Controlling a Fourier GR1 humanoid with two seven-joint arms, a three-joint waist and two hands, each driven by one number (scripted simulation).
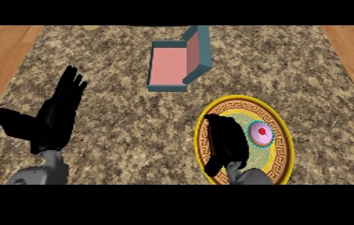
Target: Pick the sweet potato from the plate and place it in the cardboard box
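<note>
**Right hand over the plate, left hand resting open, box well apart**

A speckled brown stone counter (124, 144) fills nearly the whole view, with strips of pale wood floor (15, 41) showing past its far left and far right corners.

On the near right of the counter lies a round plate with a yellow rim and a brown key-pattern band (239, 106). It looks taller than it is wide, and its near edge reaches the lower limit of the scene.

Far of the plate and a little to the left, well apart from it, stands the box with teal outer walls and a salmon-pink inside (167, 64). It is open, and its right wall rises higher than its other sides. Only its pink floor and walls show inside it.

At the near left the black left hand (59, 118) rests above the counter on its grey forearm (38, 175). It is open, with straight fingers (72, 83) pointing far, and it touches no object.

The black right hand (224, 142) comes up from its grey forearm (254, 176) at the lower edge and covers the left half of the plate. Whether it is open, closed or gripping something cannot be told from here.

Just right of that hand, on the plate's pale green middle, shows a small pink disc with a teal ring and a red dot (262, 132). It seems to be a frosted sweet resting on the plate.

The sweet potato cannot be made out; whatever lies beneath the right hand is hidden.
</note>
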